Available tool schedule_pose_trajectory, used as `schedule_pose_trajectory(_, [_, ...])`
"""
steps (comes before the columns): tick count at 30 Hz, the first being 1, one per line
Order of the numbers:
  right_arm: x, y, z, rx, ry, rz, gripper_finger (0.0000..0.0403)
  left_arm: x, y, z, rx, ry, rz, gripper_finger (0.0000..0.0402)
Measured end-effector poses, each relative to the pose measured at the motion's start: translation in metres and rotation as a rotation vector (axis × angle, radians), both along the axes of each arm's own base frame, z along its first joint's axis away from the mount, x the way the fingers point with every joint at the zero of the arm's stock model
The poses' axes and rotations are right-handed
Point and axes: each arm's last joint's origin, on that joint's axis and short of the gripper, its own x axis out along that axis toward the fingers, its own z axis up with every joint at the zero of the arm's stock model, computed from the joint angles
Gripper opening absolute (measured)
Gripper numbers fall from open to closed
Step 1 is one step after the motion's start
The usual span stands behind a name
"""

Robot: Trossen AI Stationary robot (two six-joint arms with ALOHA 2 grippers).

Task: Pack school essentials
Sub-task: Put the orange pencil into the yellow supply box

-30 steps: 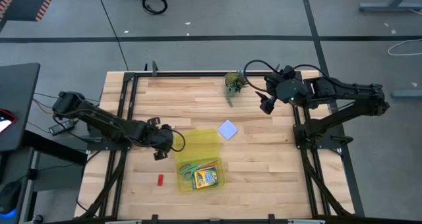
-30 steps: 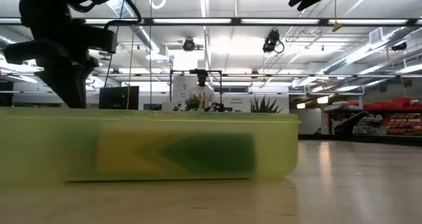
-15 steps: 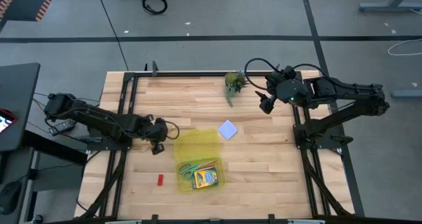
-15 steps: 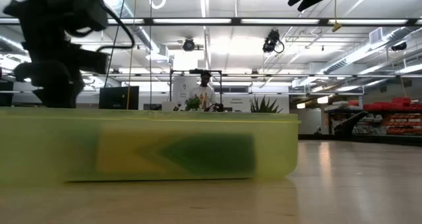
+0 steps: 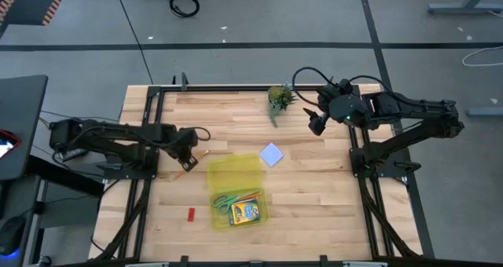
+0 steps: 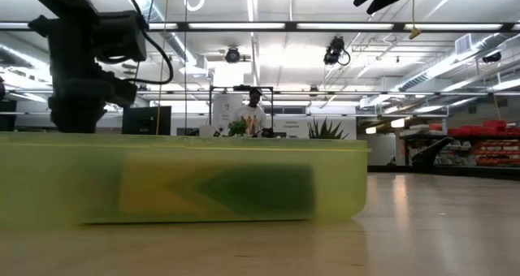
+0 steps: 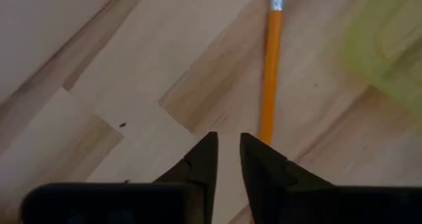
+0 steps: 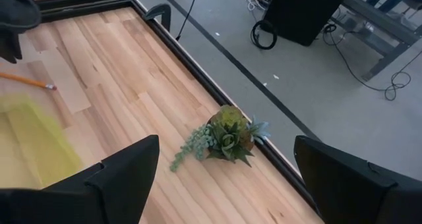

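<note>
One thin orange pencil [image 7: 270, 72] lies flat on the wooden table [image 5: 314, 188], just ahead of the left claw [image 7: 227, 159], whose two dark fingers stand a narrow gap apart and hold nothing. Beyond it to one side sits the translucent yellow rectangular case [image 5: 236, 187], with green-handled scissors [image 5: 225, 202] and a yellow-green crayon box [image 5: 247, 212] inside. The right claw [image 5: 316, 123] hangs wide open and empty, just beside the small green potted plant [image 5: 277, 98].

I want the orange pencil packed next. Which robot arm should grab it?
Probably the left arm. Its tool hangs right by the orange pencil, which lies on the table beside the yellow case. The right tool waits far off, near the potted plant.
</note>
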Motion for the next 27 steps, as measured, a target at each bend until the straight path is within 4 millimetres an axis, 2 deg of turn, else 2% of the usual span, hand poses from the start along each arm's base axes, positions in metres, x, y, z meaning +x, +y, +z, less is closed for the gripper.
schedule_pose_trajectory(8, [0.0, 0.0, 0.0, 0.005, -0.018, -0.026, 0.0359, -0.005, 0.009, -0.001, -0.047, 0.025, 0.055, 0.0148])
schedule_pose_trajectory(12, [0.0, 0.0, 0.0, -0.001, -0.016, -0.029, 0.0359, -0.003, 0.009, 0.0, -0.073, 0.004, 0.048, 0.017])
schedule_pose_trajectory(16, [0.0, -0.001, 0.0, -0.007, -0.016, -0.035, 0.0359, -0.002, 0.005, 0.0, -0.066, -0.003, 0.03, 0.0172])
schedule_pose_trajectory(27, [0.0, -0.001, 0.0, 0.012, -0.037, -0.051, 0.0359, 0.008, -0.004, 0.002, 0.0, -0.074, 0.019, 0.0141])
